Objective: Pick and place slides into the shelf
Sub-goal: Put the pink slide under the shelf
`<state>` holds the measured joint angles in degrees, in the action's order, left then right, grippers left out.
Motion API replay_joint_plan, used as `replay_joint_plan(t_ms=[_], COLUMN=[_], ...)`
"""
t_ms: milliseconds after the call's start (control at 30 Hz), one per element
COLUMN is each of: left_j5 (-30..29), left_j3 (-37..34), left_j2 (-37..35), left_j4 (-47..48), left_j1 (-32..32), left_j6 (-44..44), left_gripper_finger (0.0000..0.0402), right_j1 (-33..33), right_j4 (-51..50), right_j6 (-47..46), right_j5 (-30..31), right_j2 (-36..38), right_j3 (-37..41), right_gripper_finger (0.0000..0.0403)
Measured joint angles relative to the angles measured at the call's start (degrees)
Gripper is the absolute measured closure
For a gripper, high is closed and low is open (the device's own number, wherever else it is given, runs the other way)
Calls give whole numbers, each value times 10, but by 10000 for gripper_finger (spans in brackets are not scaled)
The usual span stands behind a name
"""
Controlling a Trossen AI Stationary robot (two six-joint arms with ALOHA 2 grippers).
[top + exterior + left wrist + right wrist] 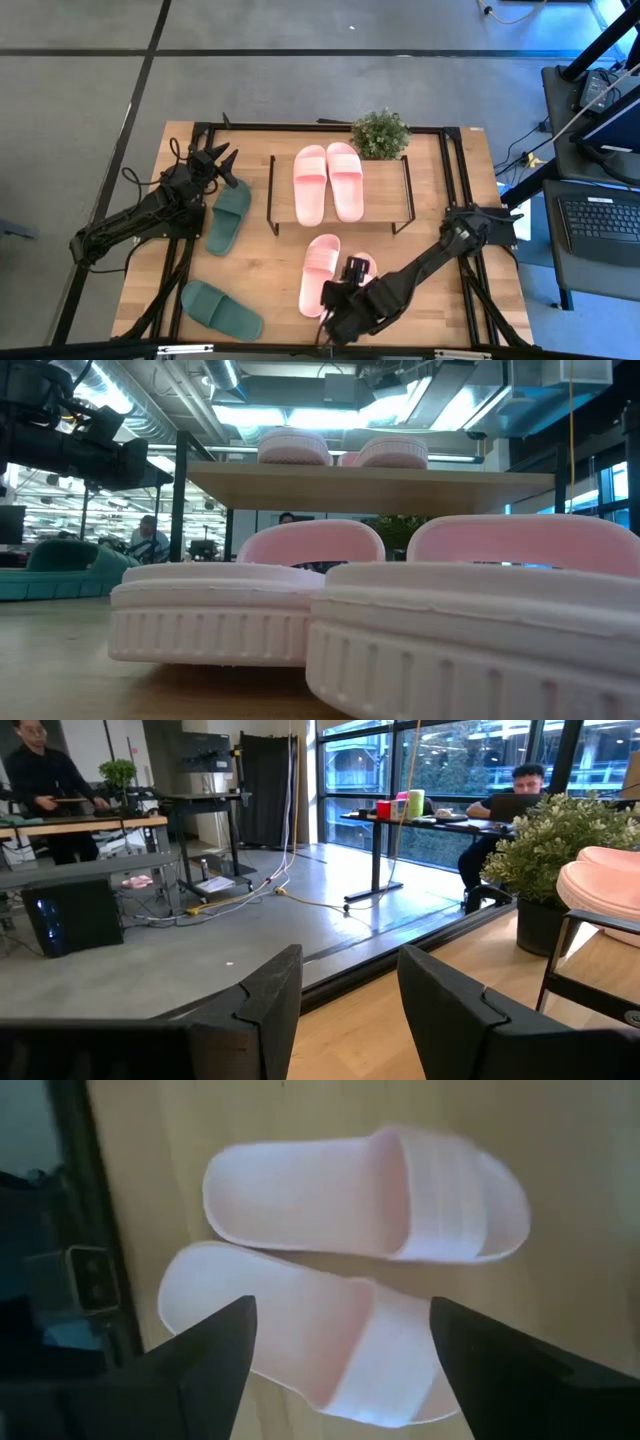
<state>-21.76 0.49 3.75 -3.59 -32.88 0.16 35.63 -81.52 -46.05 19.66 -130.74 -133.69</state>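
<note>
One pair of soft light pink slide sandals (pixel 327 182) already lies on the light wood top board of the small black-legged shelf (pixel 383 196). A second pink pair (pixel 360 1280) waits on the wooden tabletop (pixel 270 272) beneath the right pincer (pixel 340 318), which hangs wide open and empty. Two dark green slides (pixel 228 215) lie near the left pincer (pixel 222 160), likewise open and empty. I judge one pair done and two left.

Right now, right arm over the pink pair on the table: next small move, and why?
Probably lower the right gripper onto the nearer pink slide and close. It hangs open directly above that slide, gripping nothing; one pink pair already sits on the shelf, and this pair still lies on the table.
</note>
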Motion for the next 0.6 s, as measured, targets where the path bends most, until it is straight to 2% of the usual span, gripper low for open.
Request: replay_joint_plan(t_ms=[133,367,600], left_j5=[0,0,0], left_j3=[0,0,0], left_j2=[0,0,0], left_j4=[0,-3,-5], left_j1=[0,0,0], left_j6=[0,19,19], left_gripper_finger=[243,243,243], right_j1=[3,3,3], right_j4=[-24,-71,-85], right_j6=[-65,-212,-234], right_j5=[-4,-48,-73], right_j2=[-31,-79,-118], right_j3=[0,0,0], right_gripper_finger=[106,106,106])
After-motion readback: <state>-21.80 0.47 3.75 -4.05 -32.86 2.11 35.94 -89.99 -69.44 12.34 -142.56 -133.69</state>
